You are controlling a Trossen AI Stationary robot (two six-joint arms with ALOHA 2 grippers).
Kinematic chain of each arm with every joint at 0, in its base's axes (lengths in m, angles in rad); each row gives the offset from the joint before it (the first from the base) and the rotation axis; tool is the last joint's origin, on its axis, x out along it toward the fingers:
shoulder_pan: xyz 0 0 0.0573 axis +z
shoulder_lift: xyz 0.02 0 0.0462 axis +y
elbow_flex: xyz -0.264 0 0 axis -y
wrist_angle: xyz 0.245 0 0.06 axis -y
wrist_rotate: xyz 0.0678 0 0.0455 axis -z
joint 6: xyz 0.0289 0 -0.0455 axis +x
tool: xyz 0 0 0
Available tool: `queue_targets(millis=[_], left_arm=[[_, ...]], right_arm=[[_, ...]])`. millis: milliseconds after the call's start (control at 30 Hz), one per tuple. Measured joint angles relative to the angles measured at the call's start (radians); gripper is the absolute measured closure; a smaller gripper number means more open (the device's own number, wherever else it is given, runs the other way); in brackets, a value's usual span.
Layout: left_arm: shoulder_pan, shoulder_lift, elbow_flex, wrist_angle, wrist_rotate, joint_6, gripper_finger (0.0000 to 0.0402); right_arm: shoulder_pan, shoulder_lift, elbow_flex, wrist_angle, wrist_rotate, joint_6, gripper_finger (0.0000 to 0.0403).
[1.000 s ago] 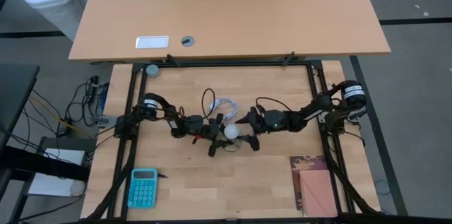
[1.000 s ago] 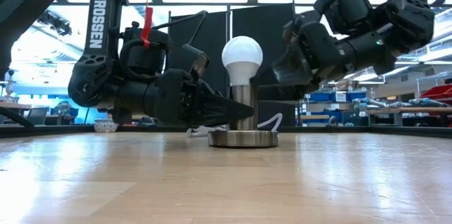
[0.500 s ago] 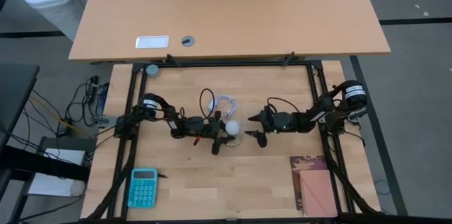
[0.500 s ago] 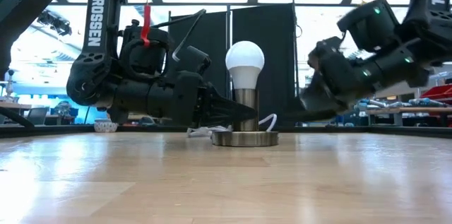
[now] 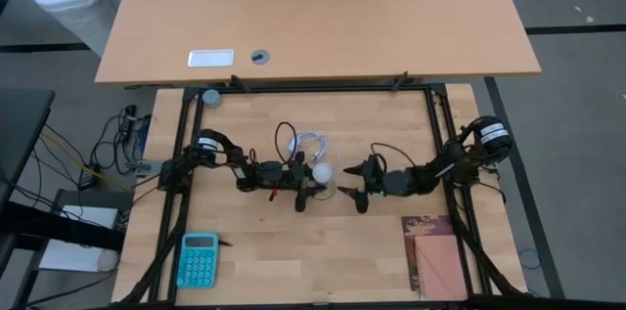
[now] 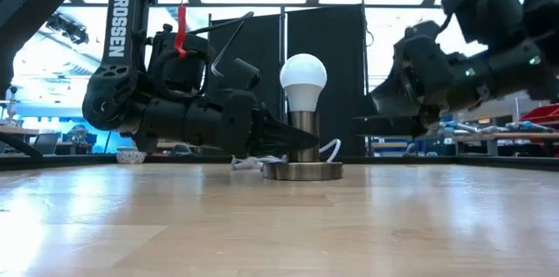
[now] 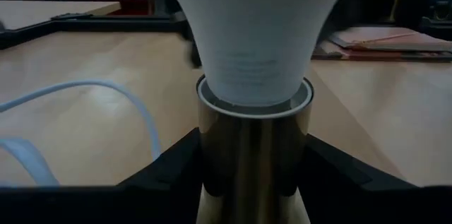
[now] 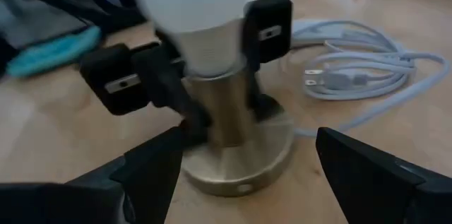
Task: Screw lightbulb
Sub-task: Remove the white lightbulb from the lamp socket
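Your left gripper [image 5: 313, 186] clasps the smooth brass-toned stem of the lamp socket [image 6: 303, 132], one dark finger [image 7: 169, 171] on either side, just under the lightbulb [image 6: 303, 82]. The bulb stands upright in the top of that stem near the middle of the wooden table [image 5: 293, 251]: a matte white pear shape, round globe above, narrowing into the collar. The stem rises from a flat round metal base [image 8: 240, 157]. Your right gripper [image 5: 349, 188] hangs just beside the bulb, clear of it, fingers spread wide and empty. A coiled white cable [image 8: 360, 61] with its plug lies behind the base.
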Motion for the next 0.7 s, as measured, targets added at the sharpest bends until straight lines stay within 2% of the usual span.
queue_targets(millis=[200,500,700], left_arm=[[0.000,0.001,0.000,-0.001,-0.072,-0.022,0.0208],[-0.001,0.002,0.000,-0.001,-0.207,-0.069,0.0208],[-0.003,0.002,0.000,-0.002,-0.268,-0.102,0.0208]], right_arm=[[0.131,0.000,0.137,-0.214,0.328,-0.040,0.0079],[0.150,0.000,0.230,-0.252,0.381,-0.022,0.0079],[0.163,0.044,0.331,-0.362,0.519,-0.019,0.0079]])
